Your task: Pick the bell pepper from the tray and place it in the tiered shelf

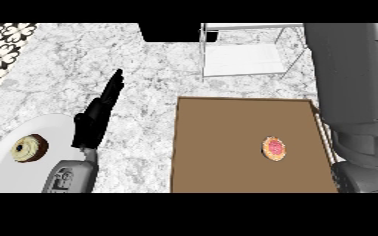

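Note:
The bell pepper (275, 148), small and red with an orange rim, lies on the brown tray (221, 145) toward its right side. Behind the tray stands the tiered shelf (244, 60), a white board in a thin wire frame. My left hand (98, 114) rests open on the counter left of the tray, fingers straight and pointing away. My right forearm (343, 90) rises along the right edge, past the tray's right rim and beside the shelf. Its hand is cut off by the top of the view.
A white plate (29, 172) at the lower left carries a doughnut-like pastry (29, 148). A black block (171, 31) sits at the counter's back edge, left of the shelf. Patterned tiles (13, 42) show at the far left.

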Action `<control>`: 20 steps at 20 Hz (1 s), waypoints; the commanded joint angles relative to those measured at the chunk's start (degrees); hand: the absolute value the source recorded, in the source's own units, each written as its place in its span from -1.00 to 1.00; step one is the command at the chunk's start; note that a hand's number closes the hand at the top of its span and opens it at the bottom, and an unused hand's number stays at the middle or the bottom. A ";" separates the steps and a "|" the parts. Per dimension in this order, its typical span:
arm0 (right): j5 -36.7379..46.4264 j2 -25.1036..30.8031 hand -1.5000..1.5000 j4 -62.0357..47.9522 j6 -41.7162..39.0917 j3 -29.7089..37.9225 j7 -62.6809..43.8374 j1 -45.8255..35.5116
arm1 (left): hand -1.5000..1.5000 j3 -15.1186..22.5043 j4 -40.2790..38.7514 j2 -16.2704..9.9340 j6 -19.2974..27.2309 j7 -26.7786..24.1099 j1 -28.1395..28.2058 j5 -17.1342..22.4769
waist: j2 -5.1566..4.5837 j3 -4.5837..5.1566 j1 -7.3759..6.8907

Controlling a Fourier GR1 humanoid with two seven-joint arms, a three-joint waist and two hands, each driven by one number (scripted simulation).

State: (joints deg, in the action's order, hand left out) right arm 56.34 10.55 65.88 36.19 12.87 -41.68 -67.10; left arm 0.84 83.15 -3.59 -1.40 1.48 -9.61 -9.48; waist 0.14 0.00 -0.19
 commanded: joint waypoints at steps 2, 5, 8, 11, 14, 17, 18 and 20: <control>-1.84 2.60 -1.00 9.88 0.87 3.67 -4.33 0.32 | 0.00 -0.22 -0.56 -0.40 -0.46 -1.33 0.94 0.13 | 0.29 0.00 0.99; 0.03 5.22 -1.00 15.21 -4.39 5.03 -10.27 2.70 | 0.00 -3.08 -3.47 -2.36 -1.92 -5.07 1.31 2.00 | 0.33 0.06 1.48; -3.22 7.97 -1.00 22.81 -10.27 8.84 -14.53 7.93 | 0.00 -1.61 2.37 -1.31 -0.05 0.33 2.77 0.76 | 0.69 -0.04 1.81; -5.70 11.67 -1.00 28.47 -21.70 10.07 -19.80 10.80 | 0.00 -1.47 -0.07 -0.66 0.43 -2.64 4.46 0.34 | 0.92 0.00 2.78; -11.21 14.33 -1.00 35.78 -27.87 13.28 -20.55 17.54 | 0.00 -3.17 -0.41 -1.76 -0.21 1.54 -1.22 1.55 | 0.81 -0.07 3.46; -17.34 18.44 -1.00 42.54 -37.04 15.89 -21.17 22.38 | 0.00 -1.15 -0.05 -0.82 -0.01 -1.64 3.03 0.22 | 0.90 -0.04 3.30; -18.45 20.54 -1.00 43.44 -37.01 19.53 -21.17 24.26 | 0.00 -0.43 -1.11 0.43 0.96 -2.03 1.58 -0.45 | 0.57 -0.04 2.93; -24.65 20.89 -1.00 48.04 -42.63 22.08 -22.04 28.28 | 0.00 -0.13 -0.03 0.88 2.23 -0.43 2.12 -1.31 | 0.82 -0.07 3.49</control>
State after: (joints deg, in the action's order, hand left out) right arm 38.99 28.27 105.91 3.75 30.56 -58.98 -44.88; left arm -0.51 83.00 -4.00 -0.62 0.73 -7.74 -9.40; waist 0.90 -0.05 2.92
